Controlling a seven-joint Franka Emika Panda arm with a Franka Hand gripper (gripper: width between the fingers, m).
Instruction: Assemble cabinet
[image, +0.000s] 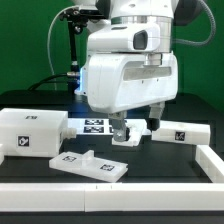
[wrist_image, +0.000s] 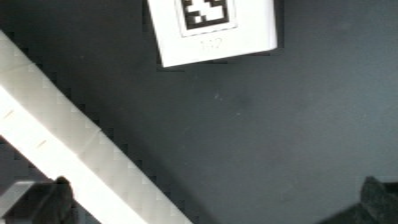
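While the cabinet (image: 30, 131) lies in loose parts, the gripper (image: 122, 135) hangs empty

Its white, tagged pieces sit well apart on the table (image: 155, 165), probably so each can be reached singly: the biggest block (image: 28, 126) at the exterior view's left, a flat panel (image: 92, 166) nearer the front, a smaller block (image: 182, 131) at that view's right. Raised above the open table, the fingers (wrist_image: 36, 200) stand spread with nothing between them, seemingly ready for a pick.
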